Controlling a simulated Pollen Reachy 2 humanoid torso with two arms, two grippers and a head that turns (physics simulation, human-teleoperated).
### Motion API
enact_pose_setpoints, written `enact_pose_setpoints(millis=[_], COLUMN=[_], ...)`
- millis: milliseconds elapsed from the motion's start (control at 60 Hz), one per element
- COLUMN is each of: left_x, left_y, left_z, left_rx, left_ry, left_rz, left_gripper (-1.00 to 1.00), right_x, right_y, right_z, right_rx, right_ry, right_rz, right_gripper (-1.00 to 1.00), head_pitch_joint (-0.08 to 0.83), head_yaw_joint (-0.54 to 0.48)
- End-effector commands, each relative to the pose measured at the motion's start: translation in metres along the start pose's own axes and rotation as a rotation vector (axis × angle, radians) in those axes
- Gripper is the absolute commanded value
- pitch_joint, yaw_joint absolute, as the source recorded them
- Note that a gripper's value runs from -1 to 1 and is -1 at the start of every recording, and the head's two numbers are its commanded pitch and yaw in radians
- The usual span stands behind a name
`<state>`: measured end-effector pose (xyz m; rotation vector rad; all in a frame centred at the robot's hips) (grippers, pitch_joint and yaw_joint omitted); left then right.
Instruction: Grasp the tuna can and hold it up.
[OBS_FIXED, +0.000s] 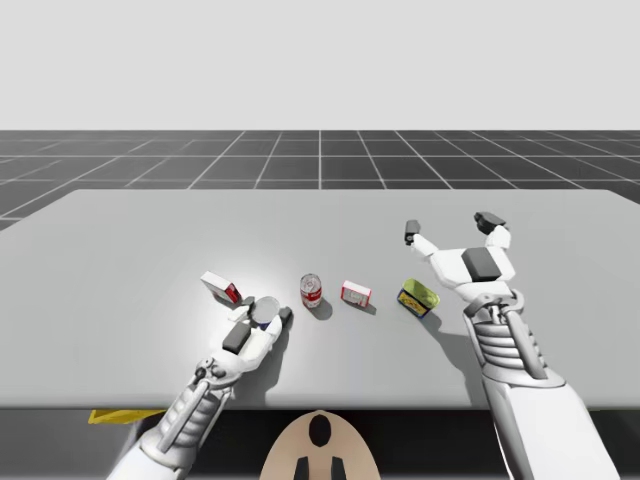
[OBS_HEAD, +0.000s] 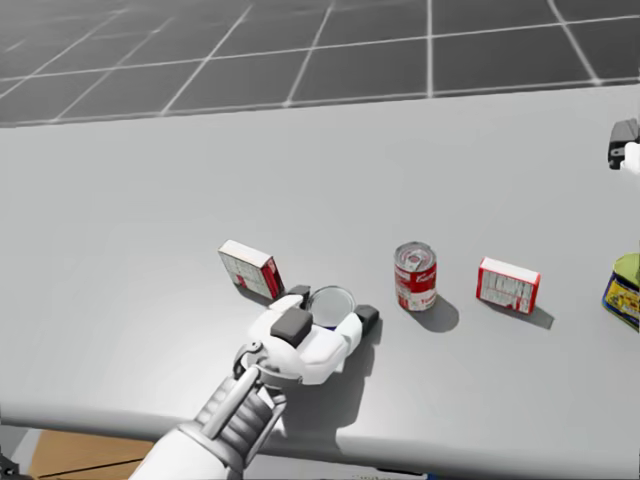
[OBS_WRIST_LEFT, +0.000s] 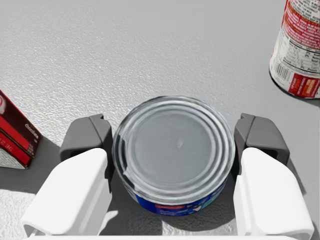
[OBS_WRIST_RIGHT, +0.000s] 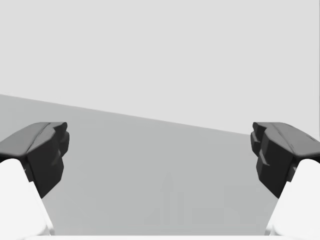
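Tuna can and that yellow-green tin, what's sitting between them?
Next to the tuna can, the high view shows a tall red-and-white can, then a small red-and-white box.

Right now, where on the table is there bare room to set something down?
The far half of the table, beyond the row of goods, is bare, as is the left end past the red box. Crowded: the near row, left claw around the tuna can, then tall red can, second red box, yellow tin. The right claw hangs open above the right part.

tuna can (OBS_WRIST_LEFT: 174, 150): ribbed shiny metal lid | table (OBS_WRIST_LEFT: 125, 50): matt, grainy grey
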<state>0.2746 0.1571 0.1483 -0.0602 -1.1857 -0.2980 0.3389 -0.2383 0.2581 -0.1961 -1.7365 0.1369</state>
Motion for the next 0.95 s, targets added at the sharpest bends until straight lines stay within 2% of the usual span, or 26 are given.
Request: enact_pose_setpoints(millis=[17, 217, 317, 533, 700, 800, 833, 850, 867, 950], left_x=[-0.006, -0.003, 0.005, 0.059, 0.102, 0.128, 0.136, 0.142, 0.148, 0.171], left_y=[-0.008, -0.007, -0.005, 0.010, 0.029, 0.033, 0.033, 0.032, 0.031, 0.026], left_z=[0.001, 0.002, 0.005, 0.031, 0.045, 0.056, 0.061, 0.064, 0.068, 0.085], left_rx=[-0.029, -0.031, -0.035, -0.031, -0.020, -0.014, -0.013, -0.016, -0.018, -0.025], left_ry=[0.039, 0.032, 0.021, -0.113, -0.198, -0.260, -0.282, -0.297, -0.312, -0.385], left_rz=[0.019, 0.029, 0.038, 0.038, 0.061, 0.049, 0.043, 0.041, 0.037, 0.008], left_gripper=[1.00, 1.00, 1.00, 1.00, 1.00, 1.00, 1.00, 1.00, 1.00, 1.00], right_x=[0.000, 0.002, 0.002, 0.003, 0.004, 0.003, 0.001, -0.001, -0.001, -0.002], right_y=[-0.001, -0.003, -0.004, -0.005, -0.006, -0.007, -0.005, -0.005, -0.005, -0.006], right_z=[0.001, 0.001, 0.001, 0.001, -0.003, -0.010, -0.012, -0.014, -0.014, -0.013], right_rx=[-0.003, -0.008, -0.009, -0.006, 0.016, 0.014, 0.017, 0.008, 0.010, 0.026], right_ry=[-0.001, -0.005, -0.005, -0.002, 0.012, -0.016, -0.034, -0.077, -0.059, -0.034], right_rz=[-0.002, -0.012, -0.014, -0.027, -0.031, -0.044, -0.082, -0.068, -0.041, -0.055], right_gripper=[-1.00, -1.00, -1.00, -1.00, -1.00, -1.00, -1.00, -1.00, -1.00, -1.00], head_pitch_joint=[0.499, 0.383, 0.369, 0.364, 0.359, 0.356, 0.356, 0.355, 0.354, 0.350], head_yaw_joint=[0.24, 0.25, 0.25, 0.25, 0.25, 0.25, 0.25, 0.25, 0.25, 0.24])
